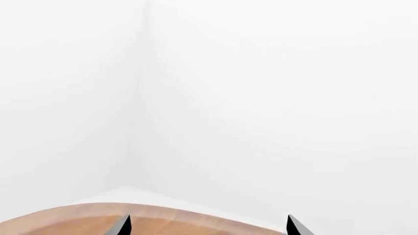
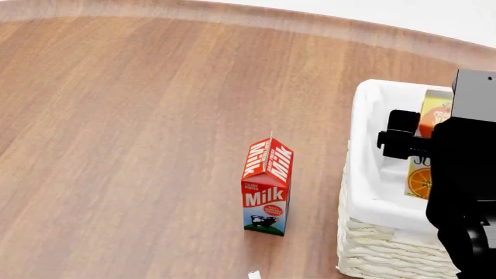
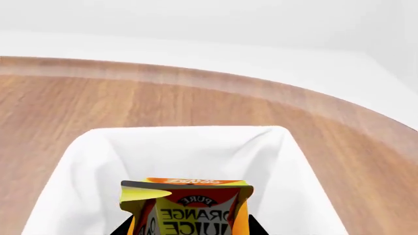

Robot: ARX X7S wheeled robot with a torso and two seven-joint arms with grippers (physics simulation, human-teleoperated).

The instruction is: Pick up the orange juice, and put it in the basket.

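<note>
orange juice carton held inside the lined basket

the orange juice [image 3: 186,208] is seen inside the basket [image 2: 372,192], over its white cloth lining, with its orange top uppermost and its lettering turned toward the right wrist camera. the carton is gripped by the right gripper [image 3: 186,227]: dark fingers are seen pressed against both of its sides at the lower edge of the right wrist view. whether the carton's base rests on the lining cannot be told. nothing else is seen in the basket. in the head view the carton is partly hidden by the black right arm.

a red-and-white milk carton [image 2: 266,187] is stood upright on the wooden table [image 2: 139,116], just beside the basket and apart from it. the table's rounded edge is seen against a plain white floor and walls.

the left gripper [image 1: 209,226] is held over the table's edge, its two dark fingertips [image 1: 124,225] well apart, with nothing between them.
</note>
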